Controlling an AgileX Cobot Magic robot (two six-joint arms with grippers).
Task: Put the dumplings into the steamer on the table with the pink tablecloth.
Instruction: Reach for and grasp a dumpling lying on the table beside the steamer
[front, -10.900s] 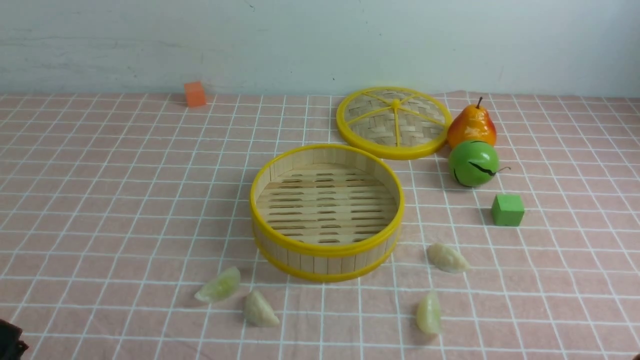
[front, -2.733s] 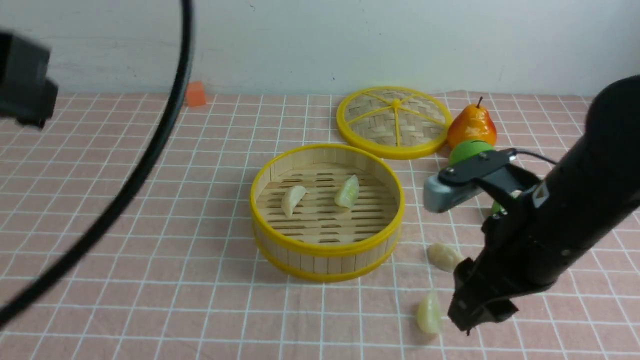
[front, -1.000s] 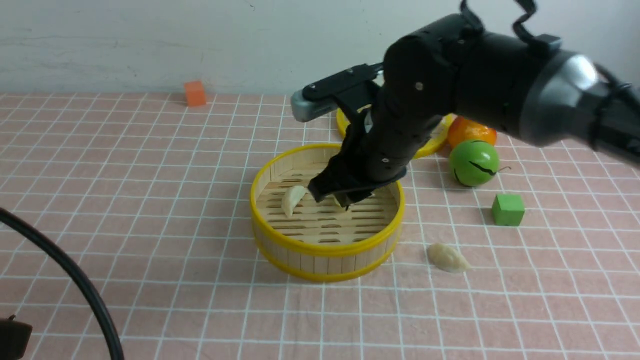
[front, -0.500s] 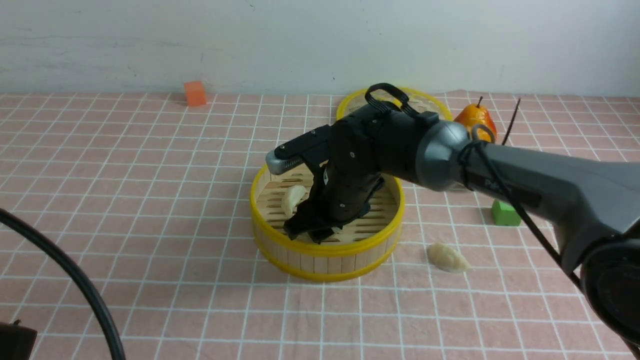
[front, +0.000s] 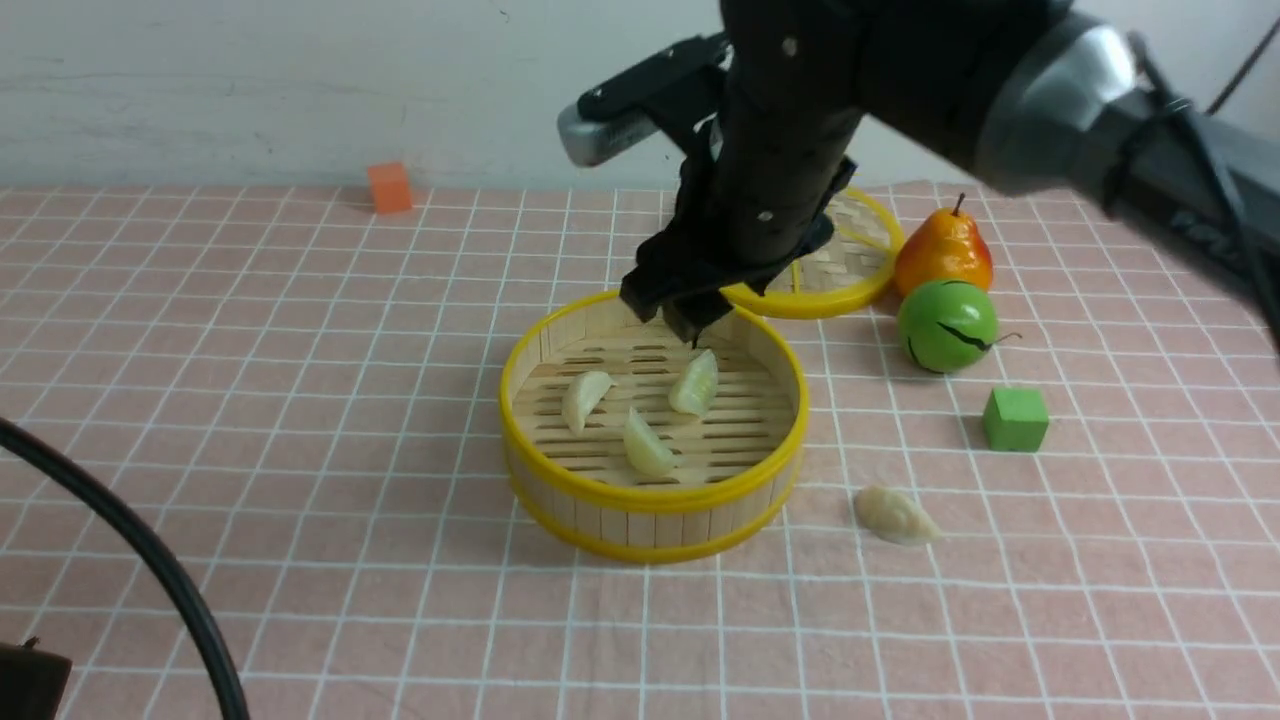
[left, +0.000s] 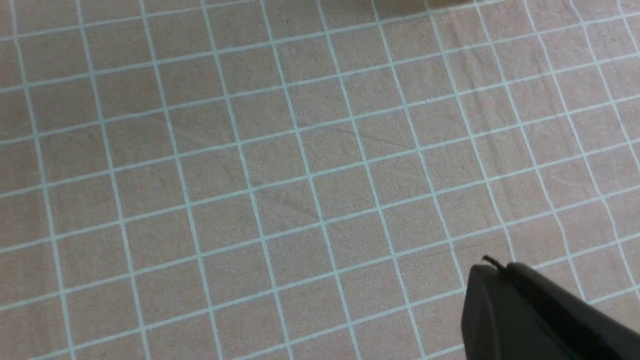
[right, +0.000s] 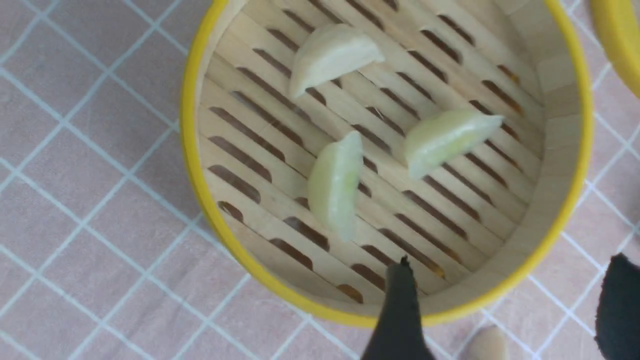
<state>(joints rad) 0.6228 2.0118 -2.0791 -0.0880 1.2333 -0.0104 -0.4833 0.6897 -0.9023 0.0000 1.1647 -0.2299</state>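
Observation:
The steamer (front: 652, 497) stands mid-table on the pink tablecloth (front: 300, 400). Three dumplings lie on its slatted floor: one left (front: 585, 400), one front (front: 646, 444), one right (front: 695, 383). A fourth dumpling (front: 893, 516) lies on the cloth to the steamer's front right. My right gripper (front: 680, 312) hangs open and empty high above the steamer. The right wrist view shows the steamer (right: 197, 165), its three dumplings (right: 335, 185) and the open right gripper (right: 510, 295). My left gripper (left: 492, 267) is shut over bare cloth.
The flat woven lid (front: 860, 265) lies behind the steamer, partly hidden by my right arm. A pear (front: 943, 250), a green ball (front: 947, 325) and a green cube (front: 1015, 419) sit to the right. An orange cube (front: 389, 187) is far back left. A black cable (front: 150, 560) crosses front left.
My right gripper was down inside the steamer and has risen high above it. A third dumpling now lies on the steamer floor, let go by the gripper.

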